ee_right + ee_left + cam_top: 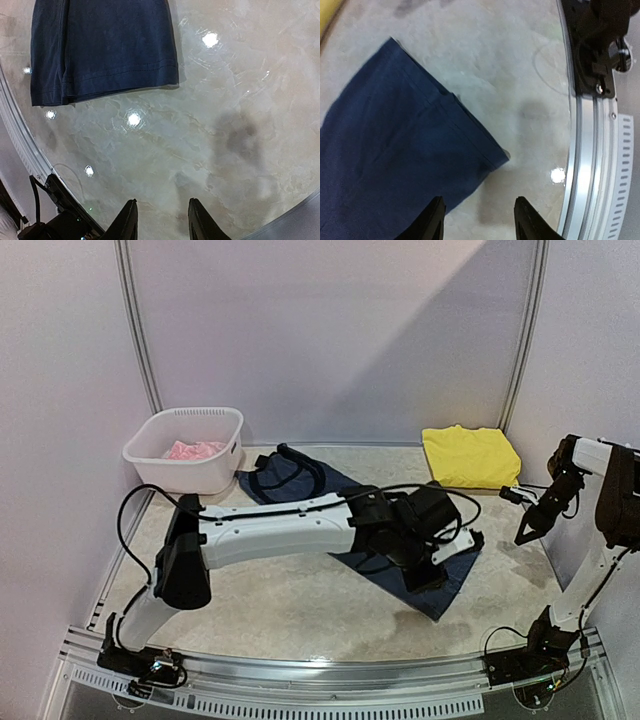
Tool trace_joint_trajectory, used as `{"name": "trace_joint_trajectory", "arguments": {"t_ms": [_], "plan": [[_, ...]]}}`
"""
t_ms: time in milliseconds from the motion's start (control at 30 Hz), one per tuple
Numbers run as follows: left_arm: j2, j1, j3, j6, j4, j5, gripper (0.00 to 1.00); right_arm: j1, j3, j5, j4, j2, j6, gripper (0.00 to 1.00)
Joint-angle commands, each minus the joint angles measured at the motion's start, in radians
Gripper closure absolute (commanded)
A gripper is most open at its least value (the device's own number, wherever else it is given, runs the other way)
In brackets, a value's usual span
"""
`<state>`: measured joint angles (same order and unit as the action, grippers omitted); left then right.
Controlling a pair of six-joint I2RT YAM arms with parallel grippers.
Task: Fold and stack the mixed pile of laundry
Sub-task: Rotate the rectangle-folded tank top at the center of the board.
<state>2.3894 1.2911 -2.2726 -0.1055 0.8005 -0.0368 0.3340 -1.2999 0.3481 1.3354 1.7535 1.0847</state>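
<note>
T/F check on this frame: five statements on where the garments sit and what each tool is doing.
1. The pink garment lies inside the white basket. True.
2. The yellow garment is in the basket too. False: it lies on the table, at the far right.
3. The left tool is clamped on the navy garment. False: its jaws stand apart with nothing between them, near the hem.
4. The right tool holds nothing. True.
5. The navy garment lies on the table. True.
</note>
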Motion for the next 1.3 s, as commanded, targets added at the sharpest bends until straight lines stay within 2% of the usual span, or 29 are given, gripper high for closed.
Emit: {"name": "trace_joint_trajectory", "arguments": {"t_ms": [0, 100, 367, 600, 767, 800, 900, 1100, 1233, 1267], "plan": [[0.032, -0.019, 0.022, -0.046, 0.089, -0.137, 0.5, -0.003, -0.01, 0.047, 0.014, -0.011, -0.009, 0.65], [0.056, -0.01, 0.032, -0.05, 0.066, -0.199, 0.49, -0.004, 0.004, 0.054, 0.009, -0.015, -0.008, 0.65], [0.153, 0.007, -0.046, -0.077, 0.026, -0.233, 0.48, -0.004, 0.017, 0.06, 0.005, -0.018, -0.01, 0.64], [0.238, 0.009, -0.118, -0.108, 0.047, -0.217, 0.57, -0.004, 0.016, 0.063, 0.005, -0.018, -0.013, 0.64], [0.241, 0.018, -0.099, -0.141, 0.071, -0.19, 0.81, -0.004, 0.017, 0.069, 0.005, -0.006, -0.014, 0.64], [0.235, 0.022, -0.079, -0.146, 0.078, -0.188, 0.88, -0.004, 0.016, 0.069, 0.005, -0.003, -0.014, 0.64], [0.202, 0.03, -0.003, -0.155, 0.085, -0.17, 1.0, -0.004, 0.009, 0.07, 0.002, 0.007, -0.013, 0.64], [0.096, 0.036, 0.179, -0.116, 0.077, -0.201, 1.0, -0.011, 0.004, 0.066, -0.012, 0.034, -0.015, 0.64], [0.016, 0.052, 0.289, -0.088, 0.009, -0.158, 1.0, -0.018, 0.015, 0.078, -0.013, 0.038, -0.006, 0.64], [-0.008, 0.059, 0.312, -0.083, -0.031, -0.129, 0.92, -0.021, 0.017, 0.082, -0.014, 0.036, -0.004, 0.64]]}}
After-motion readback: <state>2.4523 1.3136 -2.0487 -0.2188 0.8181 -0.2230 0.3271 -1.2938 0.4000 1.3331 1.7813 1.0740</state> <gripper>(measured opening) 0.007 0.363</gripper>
